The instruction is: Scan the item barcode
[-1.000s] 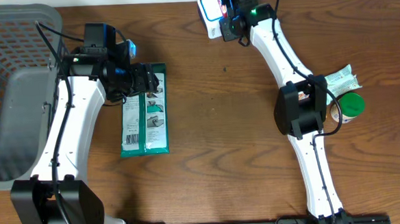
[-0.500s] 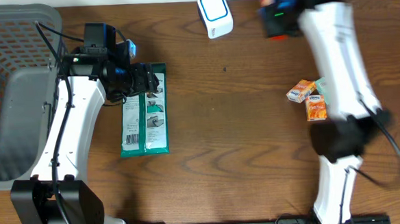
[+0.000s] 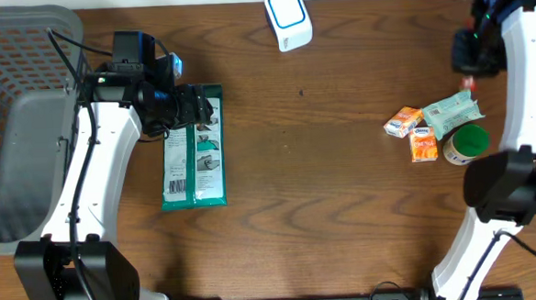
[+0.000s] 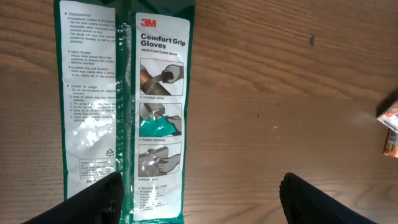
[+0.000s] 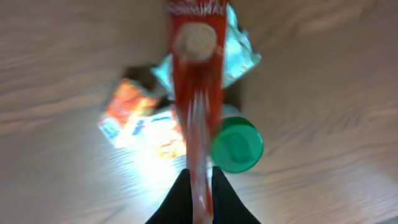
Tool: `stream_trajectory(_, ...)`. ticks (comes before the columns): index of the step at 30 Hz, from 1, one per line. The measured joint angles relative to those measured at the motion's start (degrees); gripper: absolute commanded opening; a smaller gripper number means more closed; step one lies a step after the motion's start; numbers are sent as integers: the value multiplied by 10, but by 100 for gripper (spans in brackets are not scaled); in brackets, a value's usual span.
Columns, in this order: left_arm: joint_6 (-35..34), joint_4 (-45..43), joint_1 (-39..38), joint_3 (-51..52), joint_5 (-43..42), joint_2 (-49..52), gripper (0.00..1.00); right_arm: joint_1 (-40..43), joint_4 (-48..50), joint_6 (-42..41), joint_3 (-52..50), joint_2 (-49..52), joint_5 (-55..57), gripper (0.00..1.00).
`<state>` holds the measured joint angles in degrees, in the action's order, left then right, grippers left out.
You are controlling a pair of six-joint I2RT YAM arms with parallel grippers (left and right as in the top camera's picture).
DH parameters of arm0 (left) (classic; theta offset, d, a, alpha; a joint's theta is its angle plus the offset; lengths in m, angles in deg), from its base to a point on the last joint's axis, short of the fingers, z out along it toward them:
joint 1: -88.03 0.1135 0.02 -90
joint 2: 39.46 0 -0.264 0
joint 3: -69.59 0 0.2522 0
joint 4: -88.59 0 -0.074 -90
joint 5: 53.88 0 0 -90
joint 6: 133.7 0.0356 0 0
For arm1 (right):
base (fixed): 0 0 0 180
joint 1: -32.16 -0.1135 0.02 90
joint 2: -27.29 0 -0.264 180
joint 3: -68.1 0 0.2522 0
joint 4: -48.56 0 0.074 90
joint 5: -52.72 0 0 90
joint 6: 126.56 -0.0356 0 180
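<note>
Swung away from the white-and-blue barcode scanner (image 3: 288, 18), the right arm is now found far to that scanner's right and a little nearer the robot. A second ago it was held at the scanner itself. The left arm is unchanged.

A thin red foil sachet (image 5: 196, 81) is seen clamped between the fingers of the right end effector (image 5: 198, 190). It is judged light, limp and slick, so it is best pinched at a sealed end with the printed face left uncovered.

A flat green-and-white gloves pack (image 4: 124, 93) lies on the brown wooden desk (image 3: 325, 193), to the scanner's left and nearer the robot. It is judged soft and glossy, and its edge is the likeliest hold. The left end effector (image 4: 202, 202) hangs over it with fingers wide apart.

Only the right wrist view, though blurred, shows the grip itself, with a green-lidded jar (image 5: 237, 144) and small orange packets (image 5: 124, 109) below; overhead, only a red sliver is seen. The pack's print is legible in the left wrist view alone, yet its barcode can be made out overhead too.
</note>
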<state>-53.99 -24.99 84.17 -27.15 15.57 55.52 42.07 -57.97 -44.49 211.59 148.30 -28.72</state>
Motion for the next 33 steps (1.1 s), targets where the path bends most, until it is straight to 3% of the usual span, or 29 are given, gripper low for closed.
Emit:
stream_trajectory(3,0,0,0,0,0,0,81,27,56,-6,-91,0,-1,3)
stream_trajectory(5,0,0,0,0,0,0,81,35,87,-7,-139,3,-8,11)
stream_trajectory(6,0,0,0,0,0,0,81,36,110,-8,-165,3,-12,18)
stream_trajectory(8,0,0,0,0,0,0,81,37,145,-9,-209,4,-19,52)
stream_trajectory(13,0,0,0,0,0,0,81,36,176,7,-253,5,-32,73)
stream_trajectory(15,0,0,0,0,0,0,81,37,167,17,-243,5,-52,99)
stream_trajectory(21,0,0,0,0,0,0,81,35,124,41,-157,4,-170,99)
stream_trajectory(22,0,-1,0,0,0,0,70,35,123,42,-145,2,-195,99)
stream_trajectory(23,-2,-8,0,0,0,0,48,34,122,43,-138,-1,-223,98)
stream_trajectory(24,-1,-19,0,0,0,0,82,33,120,44,-134,-3,-252,93)
stream_trajectory(25,1,-31,0,0,-1,0,96,33,118,45,-133,-5,-276,89)
stream_trajectory(26,2,-33,0,0,0,0,88,31,116,52,-134,-7,-301,85)
stream_trajectory(29,0,-14,0,0,3,0,12,18,114,72,-147,-7,-342,80)
stream_trajectory(30,0,-6,0,0,8,0,8,11,114,82,-157,-7,-348,80)
stream_trajectory(33,-7,2,-1,8,62,0,8,-13,126,101,-201,-7,-358,80)
